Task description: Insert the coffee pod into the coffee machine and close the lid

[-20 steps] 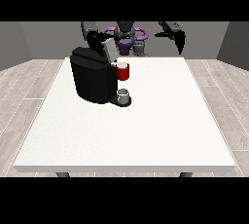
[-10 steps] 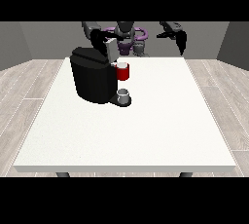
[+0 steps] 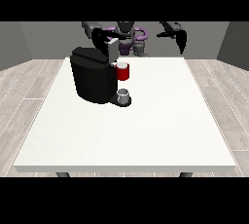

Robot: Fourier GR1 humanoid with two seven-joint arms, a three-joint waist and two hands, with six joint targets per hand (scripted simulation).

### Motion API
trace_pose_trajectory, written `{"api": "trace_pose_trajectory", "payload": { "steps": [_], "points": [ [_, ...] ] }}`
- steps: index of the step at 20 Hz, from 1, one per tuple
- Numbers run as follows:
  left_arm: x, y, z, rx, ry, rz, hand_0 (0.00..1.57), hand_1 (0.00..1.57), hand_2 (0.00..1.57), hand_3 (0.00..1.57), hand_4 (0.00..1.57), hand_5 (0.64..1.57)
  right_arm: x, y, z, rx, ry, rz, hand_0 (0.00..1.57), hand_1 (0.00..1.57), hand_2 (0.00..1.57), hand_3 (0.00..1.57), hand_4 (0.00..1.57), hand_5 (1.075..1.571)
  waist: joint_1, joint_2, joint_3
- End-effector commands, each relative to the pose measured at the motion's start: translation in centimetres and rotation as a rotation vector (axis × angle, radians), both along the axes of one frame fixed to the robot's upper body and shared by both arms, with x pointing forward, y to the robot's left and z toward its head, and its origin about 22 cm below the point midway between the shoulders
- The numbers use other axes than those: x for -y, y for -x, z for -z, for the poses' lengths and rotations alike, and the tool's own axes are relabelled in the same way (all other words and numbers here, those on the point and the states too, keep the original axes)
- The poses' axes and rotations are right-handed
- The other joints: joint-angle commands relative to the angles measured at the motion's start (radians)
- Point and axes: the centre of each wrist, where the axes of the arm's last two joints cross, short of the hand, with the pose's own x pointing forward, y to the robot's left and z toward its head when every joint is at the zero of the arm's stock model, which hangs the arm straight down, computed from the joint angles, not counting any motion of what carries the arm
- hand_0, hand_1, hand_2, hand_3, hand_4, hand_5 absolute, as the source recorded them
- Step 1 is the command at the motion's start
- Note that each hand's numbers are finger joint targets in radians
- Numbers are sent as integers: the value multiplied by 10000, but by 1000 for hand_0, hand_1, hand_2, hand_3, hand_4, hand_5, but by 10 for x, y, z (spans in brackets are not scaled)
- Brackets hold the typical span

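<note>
The black coffee machine (image 3: 92,78) stands on the white table (image 3: 146,121), left of the middle. A red thing at the machine (image 3: 123,72) sits at its front, over a small grey cup (image 3: 124,94) on the base. The hand at the view's left (image 3: 101,38) hovers just above the machine's top rear. A light grey thing (image 3: 113,48) shows right beside that hand at the machine's top; I cannot tell it for the pod. The hand at the view's right (image 3: 181,38) hangs in the air beyond the table's far edge, its fingers pointing down, holding nothing.
The robot's torso (image 3: 127,35) stands behind the table's far edge. A wood-patterned floor (image 3: 24,86) surrounds the table. White tabletop stretches in front of and to the right of the machine.
The hand at the view's left has shifted slightly above the machine's top and come a little lower again. The other hand has barely moved.
</note>
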Motion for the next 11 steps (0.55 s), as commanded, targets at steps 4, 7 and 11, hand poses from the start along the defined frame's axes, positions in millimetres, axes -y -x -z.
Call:
{"api": "trace_pose_trajectory", "payload": {
  "steps": [4,7,11],
  "points": [
    [7,3,9,201,74,-248,0,0,0,0,185,1571,-49,22,10,1602,-299,-2558,0,0,0,0,259,1571,-217,-356,-144],
    [6,21,38,-460,360,-530,0,0,0,0,205,1571,-66,48,44,696,-1429,-2848,0,0,0,0,269,1571,-707,-1333,-148],
    [-10,31,51,-690,399,-1029,0,0,0,0,192,1571,-64,95,99,-126,-2044,-2128,0,0,0,0,157,1571,-1261,-1718,-147]
  ]
}}
